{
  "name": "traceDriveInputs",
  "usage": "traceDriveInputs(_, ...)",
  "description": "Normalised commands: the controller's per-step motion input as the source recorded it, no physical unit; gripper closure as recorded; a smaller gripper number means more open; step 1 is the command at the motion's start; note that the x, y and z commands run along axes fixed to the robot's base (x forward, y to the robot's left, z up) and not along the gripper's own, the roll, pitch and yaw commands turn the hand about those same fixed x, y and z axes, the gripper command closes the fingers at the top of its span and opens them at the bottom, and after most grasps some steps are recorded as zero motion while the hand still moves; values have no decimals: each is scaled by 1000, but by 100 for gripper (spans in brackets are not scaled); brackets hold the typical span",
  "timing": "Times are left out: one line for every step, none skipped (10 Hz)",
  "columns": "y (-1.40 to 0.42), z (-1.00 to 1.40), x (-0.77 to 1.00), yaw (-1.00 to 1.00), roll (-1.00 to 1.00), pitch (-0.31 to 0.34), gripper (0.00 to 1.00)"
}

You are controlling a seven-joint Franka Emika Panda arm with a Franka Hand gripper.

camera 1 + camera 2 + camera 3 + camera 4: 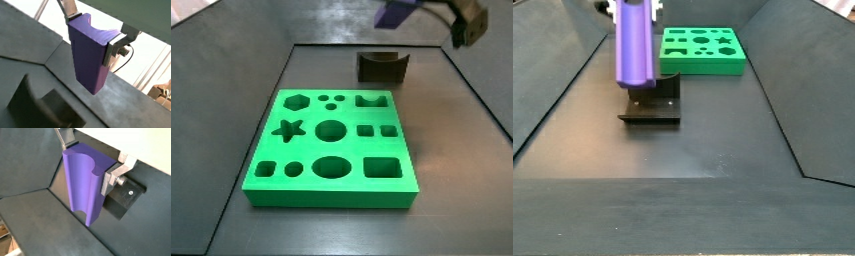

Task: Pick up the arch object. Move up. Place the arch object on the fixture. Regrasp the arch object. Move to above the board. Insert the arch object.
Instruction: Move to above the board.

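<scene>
In both wrist views the gripper point(93, 31) clamps the arch point(88, 55) by its upper end, fingers point(112, 177) partly hidden behind it. In a side view the arch point(635, 42) hangs above the fixture point(652, 104), the board point(702, 50) behind. In a side view the gripper point(438, 12) is cropped and blurred.
</scene>
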Motion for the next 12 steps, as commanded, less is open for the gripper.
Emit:
traceDriveInputs(93, 1000, 64, 99, -35, 146, 100)
traceDriveInputs(79, 1000, 66, 113, -29, 134, 100)
traceDriveInputs(66, 1000, 65, 124, -30, 122, 100)
traceDriveInputs(52, 1000, 65, 128, -31, 106, 100)
traceDriveInputs(40, 1000, 63, 128, -28, 94, 100)
traceDriveInputs(22, 839, 49, 126, -30, 78, 100)
traceDriveInputs(5, 670, 37, 118, -32, 65, 100)
traceDriveInputs(-3, 508, 28, 110, -31, 57, 100)
traceDriveInputs(-10, 290, 22, 98, -34, 51, 100)
traceDriveInputs(-1000, 150, -607, -27, -1000, -47, 100)
traceDriveInputs(-1000, 138, -615, -31, -1000, -63, 100)
traceDriveInputs(-1000, 146, -638, -30, -1000, -74, 100)
